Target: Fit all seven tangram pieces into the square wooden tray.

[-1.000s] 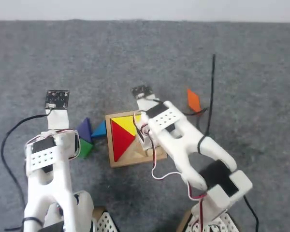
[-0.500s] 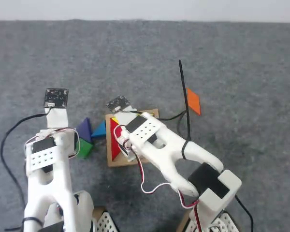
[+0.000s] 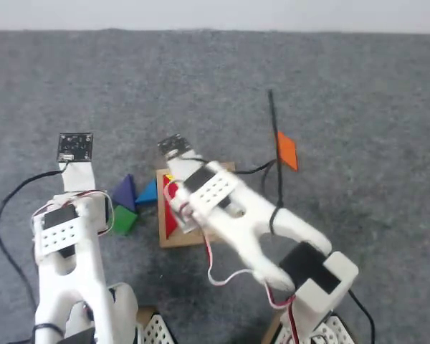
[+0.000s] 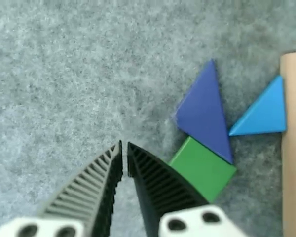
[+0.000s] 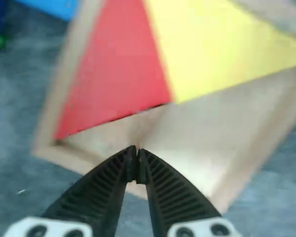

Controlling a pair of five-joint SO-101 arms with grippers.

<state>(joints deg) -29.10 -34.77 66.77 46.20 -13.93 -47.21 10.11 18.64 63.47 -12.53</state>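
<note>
Grey carpet point(image 3: 358, 86) underneath — pale wall point(image 3: 215, 14) behind.

Bright, even, diffuse light; faint soft shadows along edges of purple triangle point(image 4: 203, 116) on grey carpet point(image 4: 64, 74).

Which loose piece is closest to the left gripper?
The green square, right beside the left gripper; the purple triangle and blue triangle lie beyond it.

Tray point(image 3: 175, 241) mostly hidden under blurred right arm point(image 3: 229, 204), yellow triangle point(image 3: 169, 179) barely showing
</note>
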